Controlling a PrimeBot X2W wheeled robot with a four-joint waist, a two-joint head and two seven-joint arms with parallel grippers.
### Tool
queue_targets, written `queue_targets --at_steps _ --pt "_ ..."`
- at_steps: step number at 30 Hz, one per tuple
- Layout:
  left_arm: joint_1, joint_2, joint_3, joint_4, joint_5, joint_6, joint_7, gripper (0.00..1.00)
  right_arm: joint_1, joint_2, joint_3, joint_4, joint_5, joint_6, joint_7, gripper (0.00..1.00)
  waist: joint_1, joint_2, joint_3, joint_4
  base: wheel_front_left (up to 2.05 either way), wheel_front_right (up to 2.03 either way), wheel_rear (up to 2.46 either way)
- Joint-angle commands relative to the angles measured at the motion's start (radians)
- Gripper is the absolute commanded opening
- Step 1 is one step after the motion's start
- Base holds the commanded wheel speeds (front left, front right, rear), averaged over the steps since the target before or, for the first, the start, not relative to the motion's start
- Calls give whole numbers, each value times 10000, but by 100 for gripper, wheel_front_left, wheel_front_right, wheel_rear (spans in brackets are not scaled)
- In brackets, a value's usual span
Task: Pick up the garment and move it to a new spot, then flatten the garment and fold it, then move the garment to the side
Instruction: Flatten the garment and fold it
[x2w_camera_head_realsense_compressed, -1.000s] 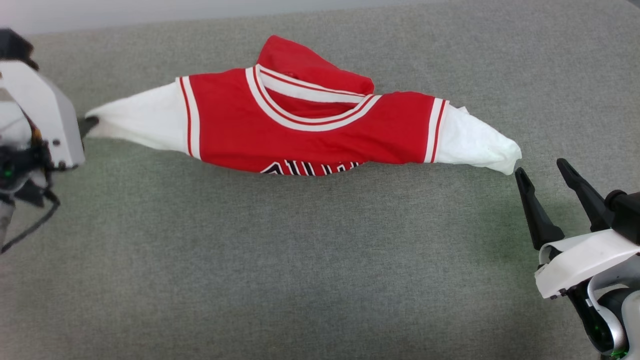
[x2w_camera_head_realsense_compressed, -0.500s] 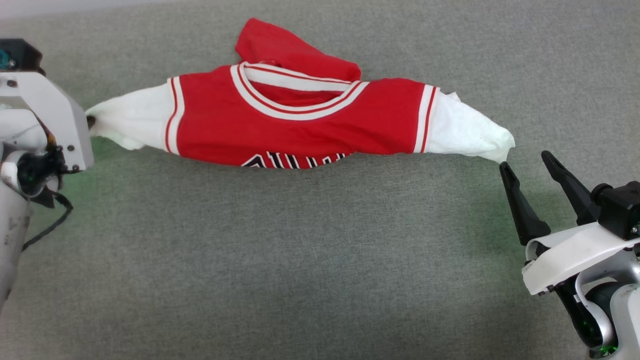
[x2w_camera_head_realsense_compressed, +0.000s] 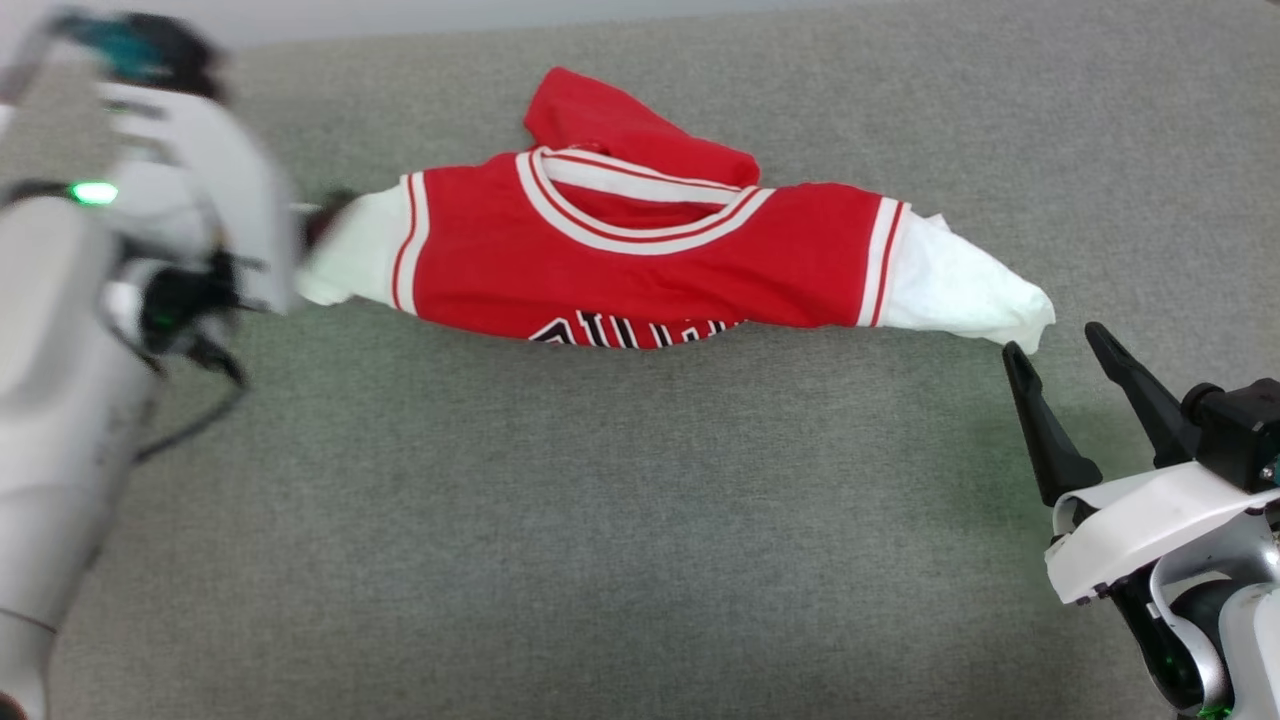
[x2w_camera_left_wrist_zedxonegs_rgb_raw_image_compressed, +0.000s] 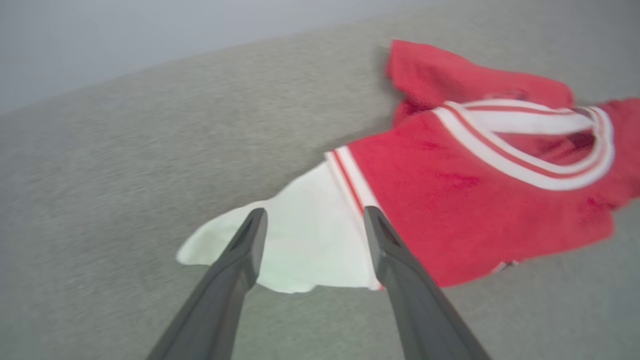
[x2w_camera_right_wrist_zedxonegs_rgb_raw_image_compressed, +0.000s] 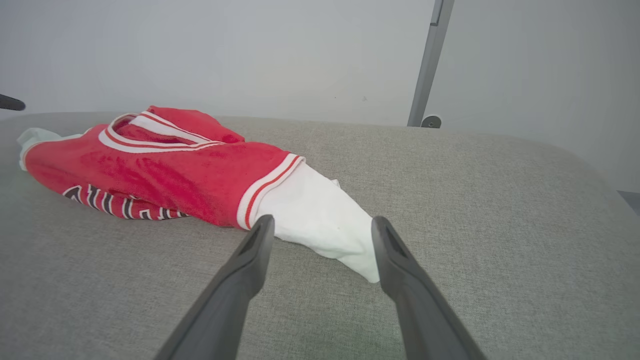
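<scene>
The garment (x2w_camera_head_realsense_compressed: 640, 270), a red jersey T-shirt with white short sleeves, lies bunched lengthwise across the far half of a grey upholstered surface (x2w_camera_head_realsense_compressed: 600, 520), its striped round neck turned up and a fold of red cloth pushed out behind the collar; the left gripper (x2w_camera_head_realsense_compressed: 325, 212) is at the end of the sleeve on the robot's left, smeared by motion in the head view, so I cannot tell from there whether it touches the cloth; the left wrist view, itself soft with blur, shows its two dark fingers spread wide, with the white sleeve lying flat on the surface past and between their tips, nothing pinched; the right gripper (x2w_camera_head_realsense_compressed: 1052, 340) stands at the other end, its fingers also wide apart and empty, the pointed end of the right sleeve just beside its nearer fingertip; from the right wrist view that sleeve end lies in the gap between the fingers, close against one of them, though whether it touches I cannot say; the head view gives the whole shirt, both sleeves and both arms at once; the right wrist view adds the black-and-white chest lettering tucked along the near fold, a pale wall (x2w_camera_right_wrist_zedxonegs_rgb_raw_image_compressed: 250, 50) behind the surface and a grey metal post (x2w_camera_right_wrist_zedxonegs_rgb_raw_image_compressed: 427, 60) standing against it.
</scene>
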Motion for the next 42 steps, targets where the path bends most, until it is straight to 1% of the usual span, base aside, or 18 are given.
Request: queue_targets --at_steps 1,3,5,9,14,17,22,23,24,25,26,33,37,42 --pt "199 -17 -196 -359 -188 -43 193 100 57 24 3 4 32 -14 15 100 0 0 -123 141 0 0 0" --pt "297 47 -530 -1170 -555 -33 583 100 31 55 45 -3 49 -14 2 100 0 0 -64 153 0 0 0" --pt "397 -21 -821 -1821 -792 -38 852 100 -14 92 102 17 75 -14 -27 100 0 0 23 127 0 0 0" --pt "352 -75 -1191 -2500 -1006 -38 1110 100 -161 163 246 19 84 -14 -81 100 0 0 279 -49 0 0 0" --pt "73 -298 -1449 -2388 -924 -40 1155 100 -269 241 286 101 102 -14 -186 100 0 0 554 -354 0 0 0" --pt "-65 -272 -1731 -2180 -754 -41 1308 100 -362 292 316 130 98 -14 -289 100 0 0 651 -550 0 0 0" --pt "-91 -194 -2095 -1927 -871 -41 1489 100 -380 369 331 218 94 -14 -390 100 0 0 726 -758 0 0 0" --pt "-93 -173 -2158 -1903 -905 -41 1496 68 -374 378 342 237 90 -14 -410 100 0 0 736 -780 0 0 0" --pt "-124 -145 -2203 -1867 -921 -42 1431 44 -381 393 350 253 88 -14 -430 100 0 0 751 -799 0 0 0" --pt "-148 -136 -2242 -1825 -937 -40 1387 26 -392 402 353 271 83 -14 -455 100 0 0 760 -809 0 0 0" --pt "-152 -138 -2287 -1793 -958 -42 1369 0 -402 412 353 290 78 -14 -465 100 0 0 762 -812 0 0 0" --pt "-513 -195 -2404 -1710 -1179 -42 985 0 -461 462 412 437 77 -14 -525 100 0 0 734 -773 0 0 0" --pt "-1117 -312 -2051 -1582 -1327 -36 669 0 -521 490 472 480 98 -14 -558 100 0 0 747 -783 0 0 0" --pt "-2018 -583 -1841 -944 -1036 118 275 0 -640 564 703 562 185 -14 -654 100 0 0 951 -999 0 0 0"
